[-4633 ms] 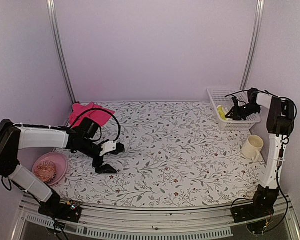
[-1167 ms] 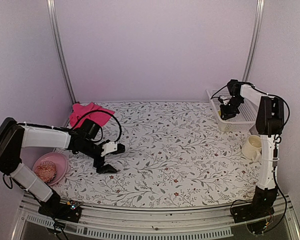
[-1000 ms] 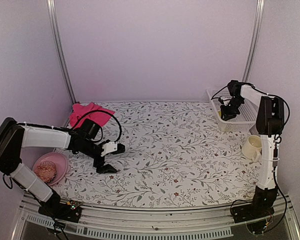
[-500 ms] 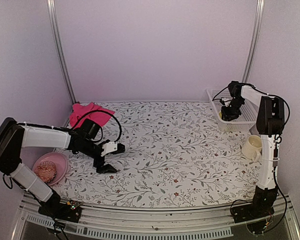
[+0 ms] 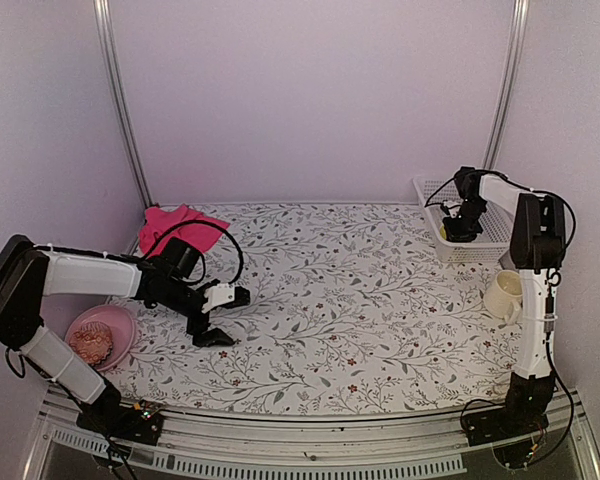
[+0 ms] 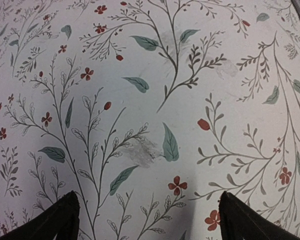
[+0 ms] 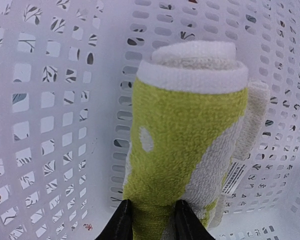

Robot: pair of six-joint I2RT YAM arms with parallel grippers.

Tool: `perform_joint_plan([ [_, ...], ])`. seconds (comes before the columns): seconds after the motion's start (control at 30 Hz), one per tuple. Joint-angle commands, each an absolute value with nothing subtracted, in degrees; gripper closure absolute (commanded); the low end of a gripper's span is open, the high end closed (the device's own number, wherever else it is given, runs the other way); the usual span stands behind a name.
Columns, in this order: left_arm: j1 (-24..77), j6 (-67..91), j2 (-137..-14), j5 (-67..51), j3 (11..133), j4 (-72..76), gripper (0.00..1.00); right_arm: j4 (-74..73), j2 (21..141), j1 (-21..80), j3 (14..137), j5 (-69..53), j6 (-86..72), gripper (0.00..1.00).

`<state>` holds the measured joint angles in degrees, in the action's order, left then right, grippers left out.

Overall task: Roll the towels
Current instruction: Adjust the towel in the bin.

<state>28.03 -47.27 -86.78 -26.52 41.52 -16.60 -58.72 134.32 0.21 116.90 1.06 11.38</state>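
Note:
The yellow-green towel (image 7: 190,130) is a rolled bundle with a white edge and a label, lying in the white basket (image 7: 50,100). My right gripper (image 7: 152,222) is shut on its near end, one black finger pressing in on each side. From above, that gripper (image 5: 459,227) reaches down into the basket (image 5: 480,246), with a bit of yellow towel (image 5: 442,230) showing beside it. The pink towel (image 5: 180,225) lies crumpled at the far left of the table, behind my left arm. My left gripper (image 5: 228,318) hovers open over bare floral tablecloth, its fingertips (image 6: 60,220) far apart.
A pink bowl (image 5: 118,322) holding a brownish item sits at the near left beside the left arm. A cream mug (image 5: 505,293) stands in front of the basket at the right. The enclosure walls and metal posts ring the table.
The right gripper has shifted slightly lower inside the basket. The left arm and the pink towel have not moved.

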Motion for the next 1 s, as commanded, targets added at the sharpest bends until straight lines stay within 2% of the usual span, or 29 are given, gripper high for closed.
perform_joint_plan([
  [0.0, 27.33, -47.0, -87.19, -27.29, 40.98, -15.92, 0.03, -60.2, 137.56, -0.09, 116.02, 2.21, 11.07, 0.72],
  [0.17, 27.33, -47.02, -87.28, -27.22, 40.96, -15.81, 0.03, -60.17, 138.32, -0.09, 116.41, 0.97, 11.34, 0.8],
  [0.27, 27.33, -47.02, -87.36, -27.25, 40.96, -15.76, 0.03, -59.99, 137.72, -0.07, 116.45, -0.37, 11.58, 0.9],
  [0.37, 27.31, -47.02, -87.36, -27.27, 40.96, -15.65, 0.03, -59.79, 136.93, -0.1, 116.54, -1.94, 11.89, 0.95],
  [0.97, 27.33, -47.1, -87.1, -27.48, 40.79, -15.69, 0.03, -57.95, 132.24, -0.58, 117.55, -18.99, 13.18, 0.98],
])
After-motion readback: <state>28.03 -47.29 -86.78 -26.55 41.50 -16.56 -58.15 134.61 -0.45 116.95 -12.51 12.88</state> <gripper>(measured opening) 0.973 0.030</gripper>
